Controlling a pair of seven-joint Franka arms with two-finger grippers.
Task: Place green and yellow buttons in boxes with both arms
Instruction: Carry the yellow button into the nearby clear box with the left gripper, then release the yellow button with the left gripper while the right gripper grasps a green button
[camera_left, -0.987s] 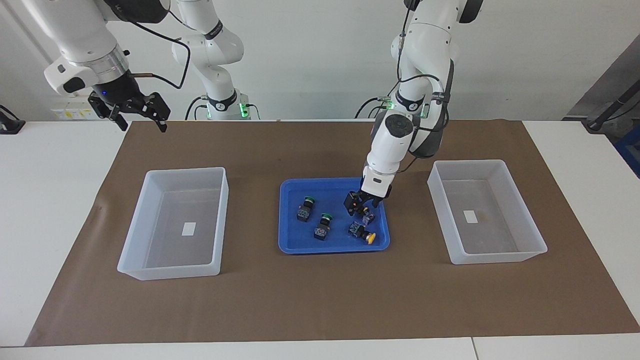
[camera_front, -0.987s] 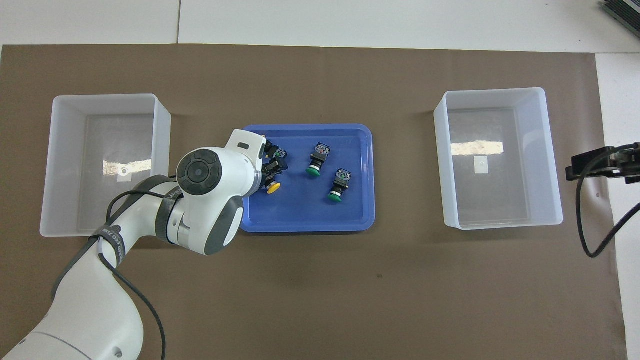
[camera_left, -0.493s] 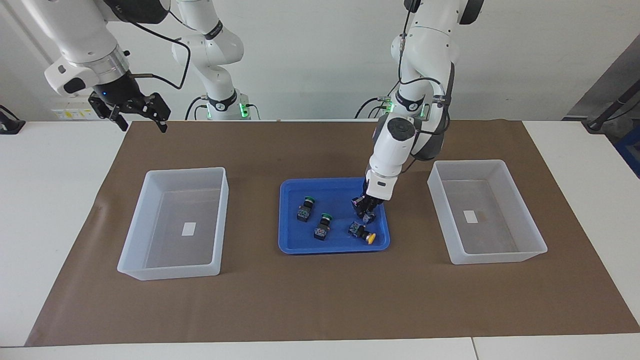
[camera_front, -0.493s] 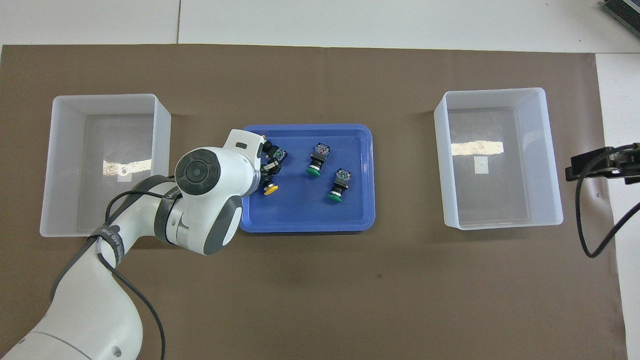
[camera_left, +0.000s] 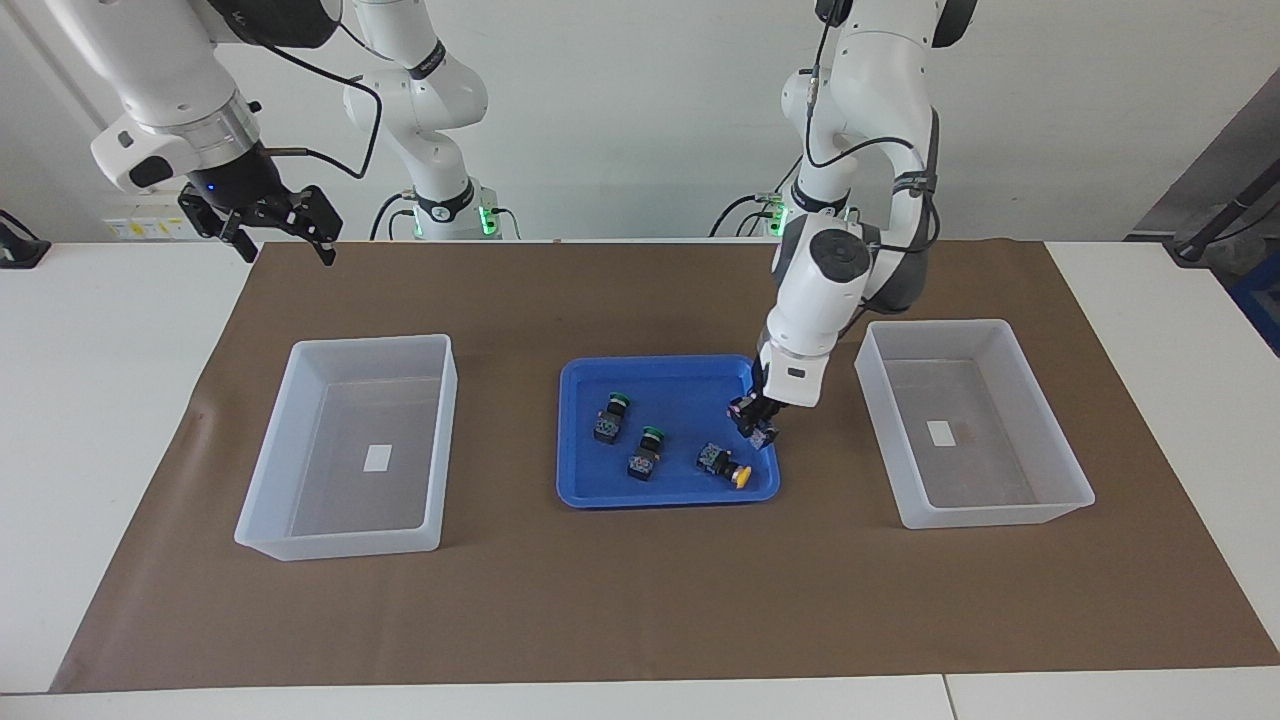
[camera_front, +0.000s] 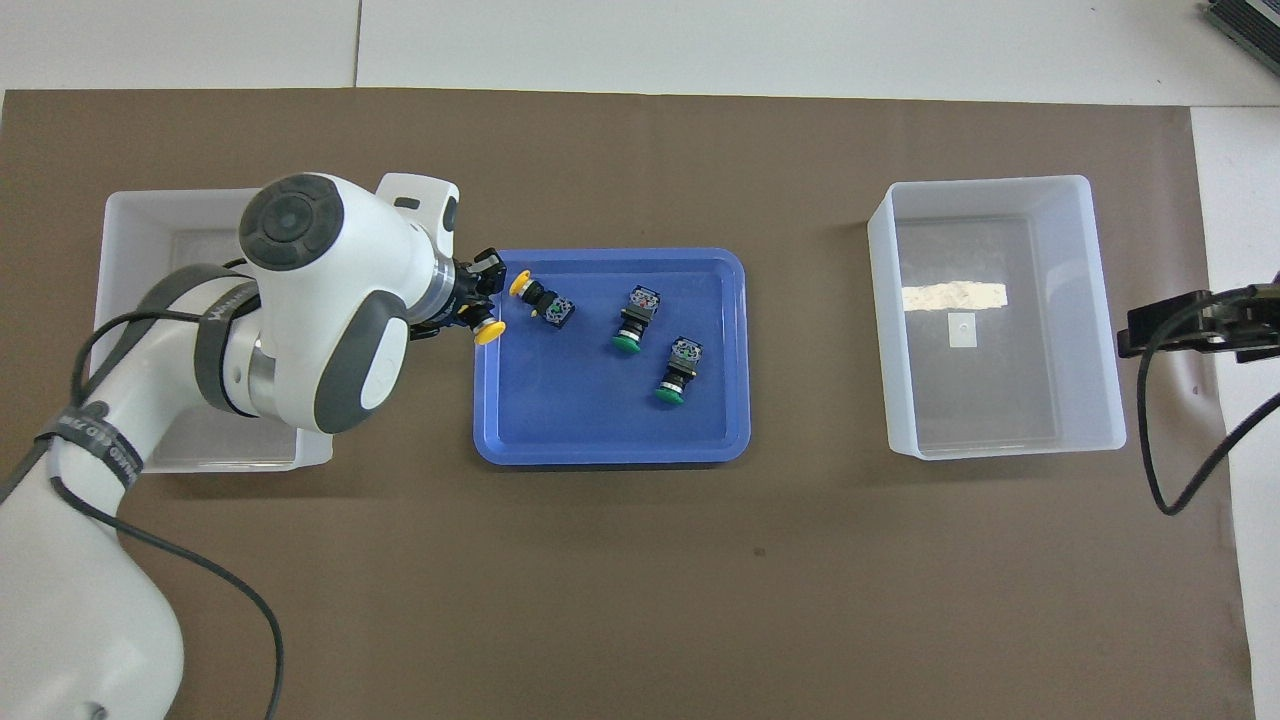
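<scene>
A yellow-capped push-button switch with a dark blocky body (camera_left: 757, 428) hangs in the left pincer (camera_left: 758, 424), closed on it over the edge of the shallow blue plastic tray (camera_left: 660, 494); a slim grip could drop it short of the translucent whitish plastic bin (camera_left: 1040, 505). The right pincer (camera_left: 272, 226) waits, spread wide, over the tabletop.
</scene>
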